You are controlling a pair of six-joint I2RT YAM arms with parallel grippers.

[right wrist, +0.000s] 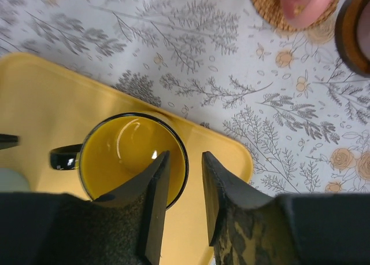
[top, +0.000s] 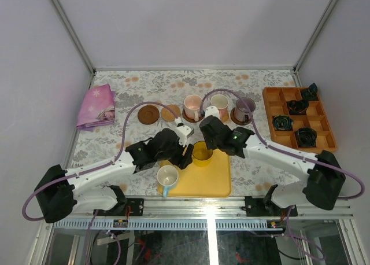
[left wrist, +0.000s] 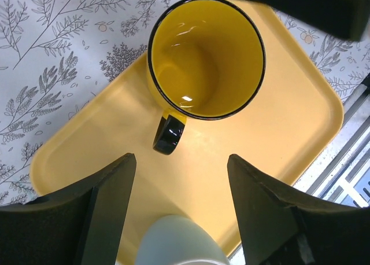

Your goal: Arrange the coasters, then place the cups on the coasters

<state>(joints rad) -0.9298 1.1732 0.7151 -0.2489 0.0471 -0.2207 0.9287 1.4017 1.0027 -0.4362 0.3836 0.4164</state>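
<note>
- Floral-patterned tablecloth (top: 144,85) is lying under everything; a bare dark-brown round wooden coaster (top: 148,114) is waiting at its far side.
- Yellow rectangular tray (top: 215,183) is sitting at the near edge, carrying the opaque yellow mug (top: 202,153).
- Right gripper (right wrist: 185,158) is angling down, straddling the mug's wall; clamped or not, I cannot tell. A shallow pinch could tip it.
- Left gripper (left wrist: 182,161) is hovering released beside it, risking a collision.

Both arms angle inward, left tool (left wrist: 182,161) spread wide, right tool (right wrist: 185,158) narrowly parted, pointing down.
</note>
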